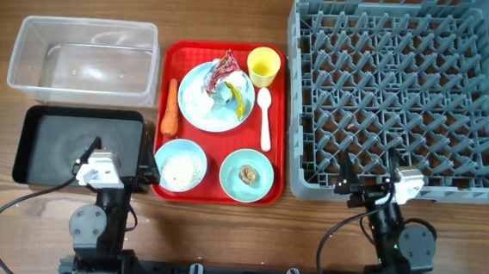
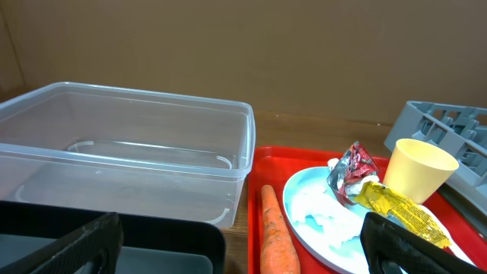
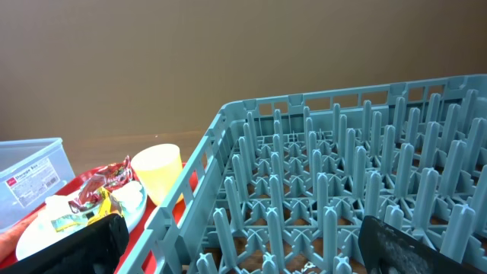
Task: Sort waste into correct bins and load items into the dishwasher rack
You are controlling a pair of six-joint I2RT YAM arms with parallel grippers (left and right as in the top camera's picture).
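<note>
On a red serving tray, a pale blue plate point(image 1: 197, 103) holds red-silver and yellow wrappers point(image 1: 229, 74) and white paper. An orange carrot point(image 1: 171, 108) lies left of it. A yellow cup point(image 1: 263, 66), a white spoon point(image 1: 265, 119), a blue bowl of rice point(image 1: 180, 164) and a green bowl with a brown lump point(image 1: 247, 175) share the tray. The clear tub point(image 1: 88, 24) and black tray point(image 1: 27, 139) stand at the left, both empty. The grey rack point(image 1: 292, 97) is at the right. My left gripper point(image 1: 123, 157) is open over the black tray. My right gripper point(image 1: 368, 170) is open at the rack's near edge.
The red serving tray point(image 1: 218, 144) sits between the bins and the rack. The left wrist view shows the carrot point(image 2: 278, 236), plate point(image 2: 304, 205) and cup point(image 2: 418, 167) ahead on the right. Bare wooden table lies along the near edge.
</note>
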